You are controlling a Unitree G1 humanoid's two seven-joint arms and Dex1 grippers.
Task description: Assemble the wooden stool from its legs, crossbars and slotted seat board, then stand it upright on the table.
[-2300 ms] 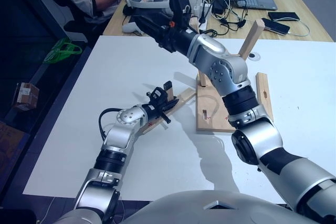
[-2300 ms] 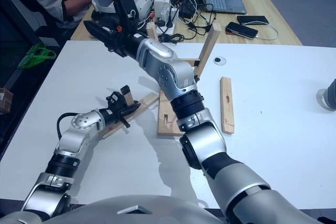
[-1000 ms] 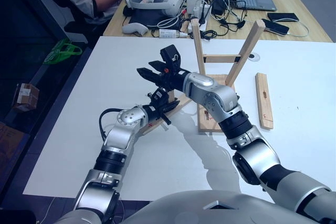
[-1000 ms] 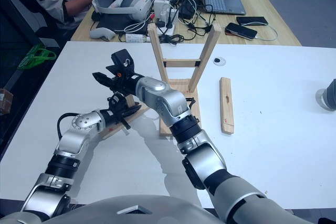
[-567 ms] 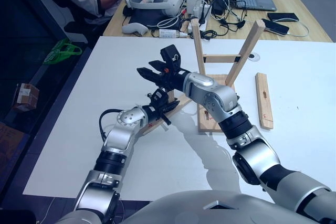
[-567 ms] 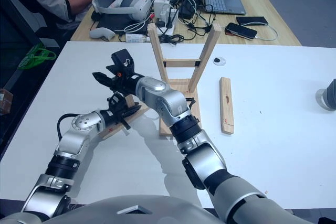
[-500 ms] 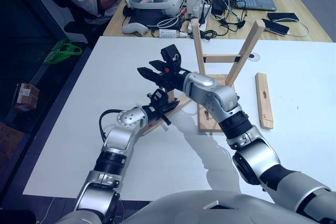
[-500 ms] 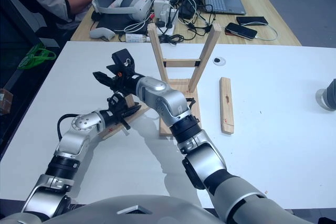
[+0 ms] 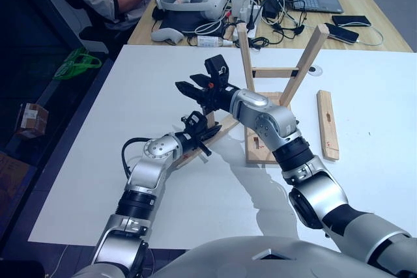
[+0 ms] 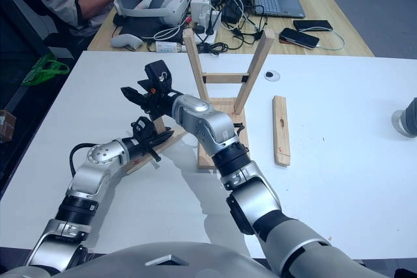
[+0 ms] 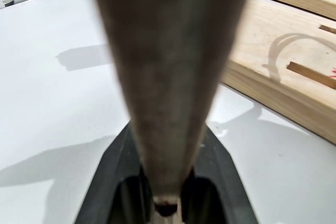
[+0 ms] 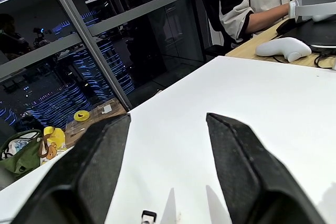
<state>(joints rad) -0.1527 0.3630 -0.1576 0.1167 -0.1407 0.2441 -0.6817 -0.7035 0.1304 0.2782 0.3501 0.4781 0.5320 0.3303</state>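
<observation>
Left end effector (image 9: 195,128) clamped on a short pale wooden stick (image 9: 225,124) standing up from a longer one lying on the white table (image 9: 130,83). Right end effector (image 9: 189,86) hovers just above it, fingers spread (nothing held). Slotted pale wooden seat board (image 9: 257,153) lies just beside, two legs (image 9: 245,56) standing up from it.

Bright, even overhead light floods the white table (image 9: 117,96), leaving soft-edged grey shadows and a faint sheen at lower centre of the head views. The wooden piece (image 11: 168,66) against the left wrist lens is blurred. The dark glass wall (image 12: 131,40) carries blue reflections.
</observation>
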